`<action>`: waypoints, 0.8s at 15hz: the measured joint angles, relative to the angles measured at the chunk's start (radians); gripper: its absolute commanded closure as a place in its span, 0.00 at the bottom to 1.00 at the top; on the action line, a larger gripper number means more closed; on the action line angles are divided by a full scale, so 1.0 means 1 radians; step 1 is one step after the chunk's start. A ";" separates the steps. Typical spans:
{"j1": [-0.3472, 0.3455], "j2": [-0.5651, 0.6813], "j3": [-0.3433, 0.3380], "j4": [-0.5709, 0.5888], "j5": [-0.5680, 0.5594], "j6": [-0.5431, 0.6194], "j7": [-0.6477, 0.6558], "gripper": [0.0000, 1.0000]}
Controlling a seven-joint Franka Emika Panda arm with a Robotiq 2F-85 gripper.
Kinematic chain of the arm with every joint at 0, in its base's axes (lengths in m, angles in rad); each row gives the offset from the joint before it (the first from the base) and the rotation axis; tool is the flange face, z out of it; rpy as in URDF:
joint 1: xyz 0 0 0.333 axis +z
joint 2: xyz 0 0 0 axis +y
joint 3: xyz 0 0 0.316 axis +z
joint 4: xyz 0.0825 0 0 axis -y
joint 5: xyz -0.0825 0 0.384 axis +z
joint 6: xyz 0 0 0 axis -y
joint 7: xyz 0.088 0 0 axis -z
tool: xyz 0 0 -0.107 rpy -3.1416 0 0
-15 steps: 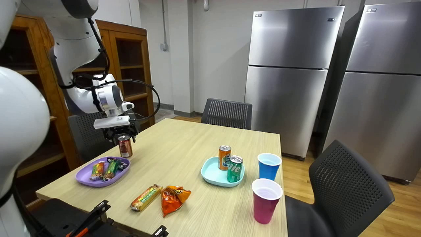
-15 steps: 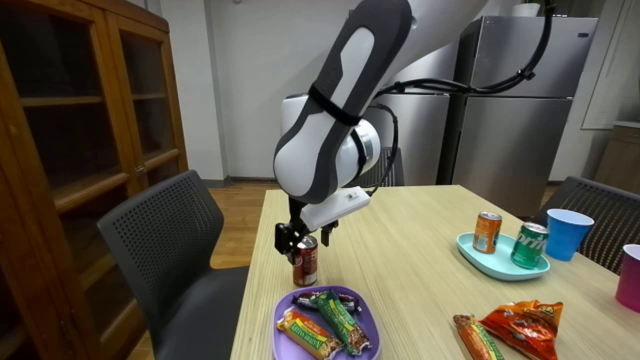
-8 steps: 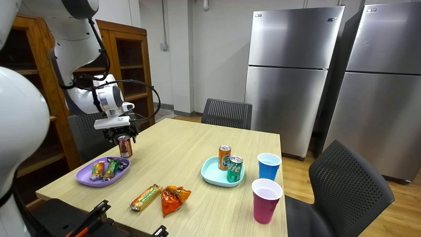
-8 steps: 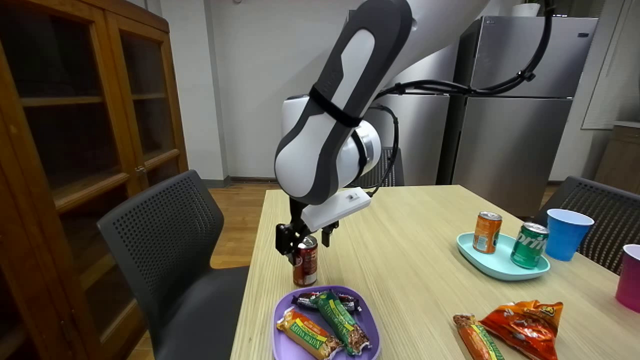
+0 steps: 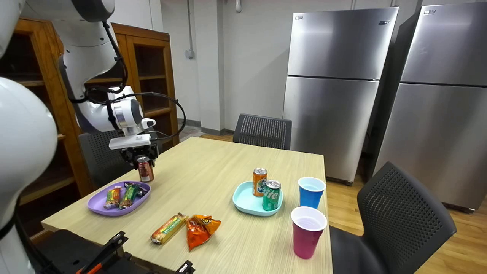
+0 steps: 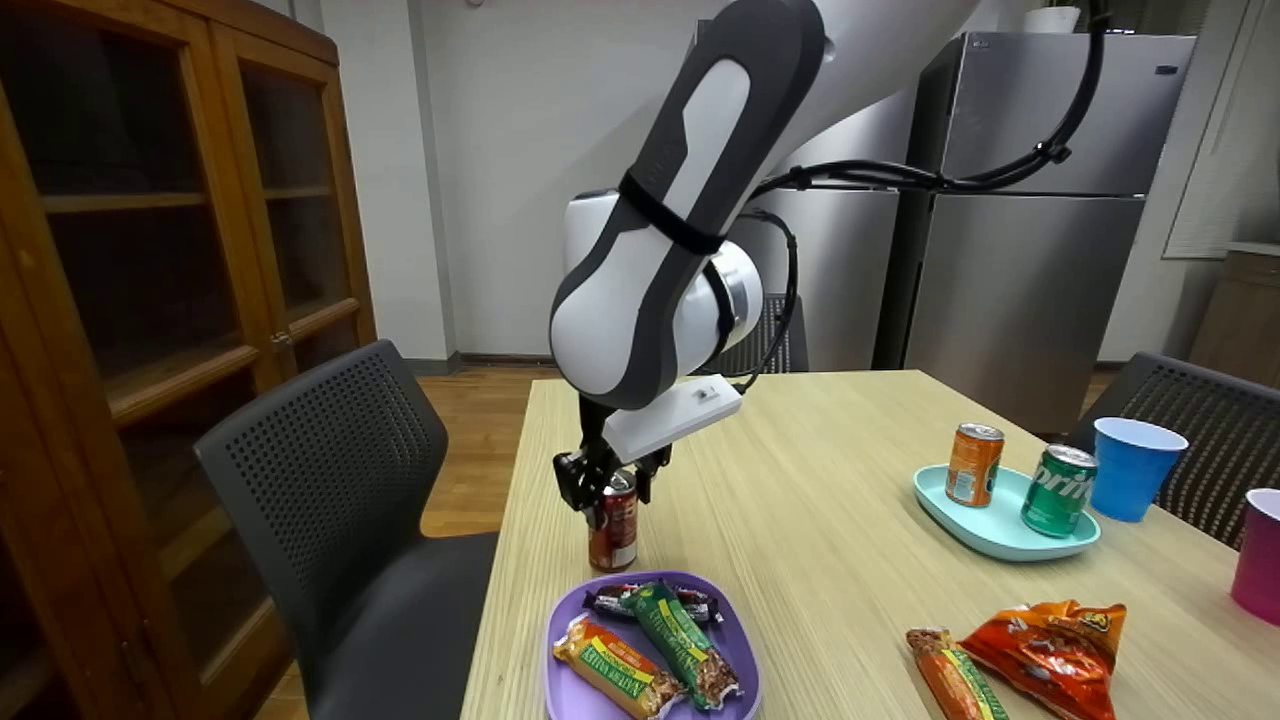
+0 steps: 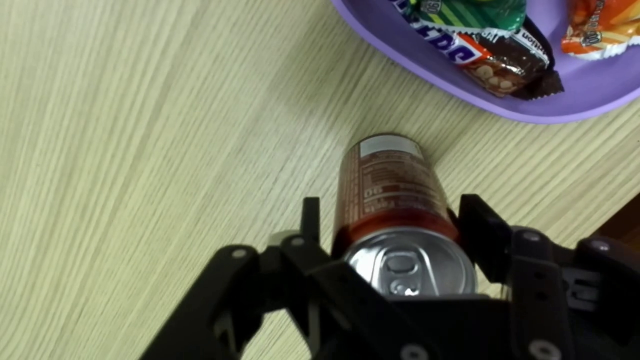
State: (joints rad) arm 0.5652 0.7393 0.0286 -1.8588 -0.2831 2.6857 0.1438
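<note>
A dark red soda can [image 7: 390, 175] stands upright on the wooden table; it shows in both exterior views [image 5: 146, 173] [image 6: 613, 540]. My gripper [image 7: 392, 215] is above the can with a finger on either side of its upper part, also seen in both exterior views [image 5: 144, 166] [image 6: 620, 503]. In the wrist view the right finger is against or very near the can, and a gap shows at the left finger. A purple plate [image 7: 540, 118] lies beside the can. It holds a green-wrapped bar [image 6: 680, 640], an orange-wrapped bar [image 6: 615, 668] and a dark Snickers bar [image 7: 505, 62].
A teal plate [image 5: 240, 204] holds an orange can [image 5: 259, 182] and a green Sprite can [image 5: 271, 196]. A blue cup [image 5: 311, 194] and a magenta cup [image 5: 307, 238] stand near the edge. A snack bar [image 5: 169, 228] and orange bag [image 5: 201, 230] lie nearer. A chair [image 6: 340, 480] stands beside the table.
The gripper's fingers have moved closer together around the red can over the last half second. The can has shifted very slightly to the right in both exterior views. The arm is almost still.
</note>
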 measured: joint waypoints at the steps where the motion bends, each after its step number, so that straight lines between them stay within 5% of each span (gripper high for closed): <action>1: 0.000 0.000 0.001 0.000 0.000 0.001 0.000 0.62; 12: -0.047 -0.008 0.030 0.000 0.003 0.028 -0.011 0.62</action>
State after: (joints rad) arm 0.5184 0.7315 0.0587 -1.8589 -0.2800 2.7135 0.1326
